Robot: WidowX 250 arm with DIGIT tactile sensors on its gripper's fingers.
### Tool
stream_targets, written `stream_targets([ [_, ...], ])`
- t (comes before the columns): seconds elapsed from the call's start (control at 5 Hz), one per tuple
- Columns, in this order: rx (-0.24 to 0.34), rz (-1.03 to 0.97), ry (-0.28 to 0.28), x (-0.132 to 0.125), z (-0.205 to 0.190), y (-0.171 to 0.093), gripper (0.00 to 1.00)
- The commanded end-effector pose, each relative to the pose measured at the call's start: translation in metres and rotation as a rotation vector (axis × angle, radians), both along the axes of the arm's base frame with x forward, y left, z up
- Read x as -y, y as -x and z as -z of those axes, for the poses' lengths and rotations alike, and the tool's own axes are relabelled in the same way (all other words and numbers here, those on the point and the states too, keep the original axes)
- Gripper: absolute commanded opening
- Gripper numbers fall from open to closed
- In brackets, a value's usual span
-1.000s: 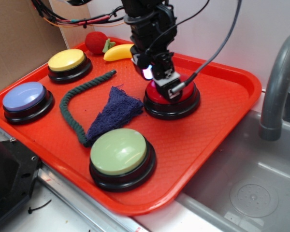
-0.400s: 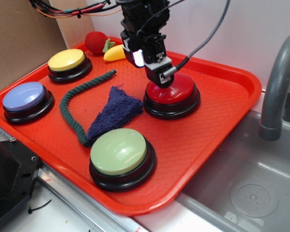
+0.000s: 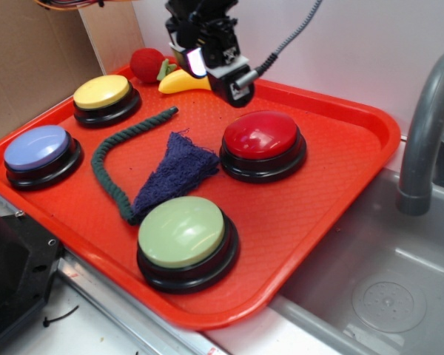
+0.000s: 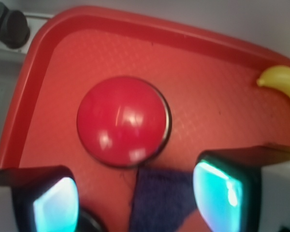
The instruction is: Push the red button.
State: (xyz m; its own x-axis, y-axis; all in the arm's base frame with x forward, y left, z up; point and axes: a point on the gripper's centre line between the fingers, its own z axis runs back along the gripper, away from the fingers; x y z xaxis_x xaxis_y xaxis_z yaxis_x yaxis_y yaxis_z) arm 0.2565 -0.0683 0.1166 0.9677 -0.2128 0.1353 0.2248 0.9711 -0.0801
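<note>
A: Orange tray (image 3: 340,185) beside a sink (image 3: 399,274). Red button (image 3: 260,136)?
B: Right of the blue cloth (image 3: 174,171), untouched.
A: Gripper (image 3: 235,92)?
B: Hovering above the button's front-left edge, fingers (image 4: 224,193) spread, holding nothing.

my red tray (image 3: 340,185) carries four buttons: red (image 3: 263,140), green (image 3: 183,233), blue (image 3: 38,149), yellow (image 3: 103,94). a green rope (image 3: 111,159), navy cloth (image 3: 176,171), banana (image 3: 181,81) and strawberry (image 3: 146,65) lie among them.
</note>
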Motion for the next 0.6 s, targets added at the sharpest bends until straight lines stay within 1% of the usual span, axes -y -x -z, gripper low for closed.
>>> stream_targets([
  [0.0,0.087,-0.046,-0.008,-0.002,-0.033,0.007,1.00],
  [0.2,0.049,-0.038,0.025,-0.005,-0.040,0.013,1.00],
  [0.4,0.064,-0.041,0.031,-0.004,-0.052,0.024,1.00],
])
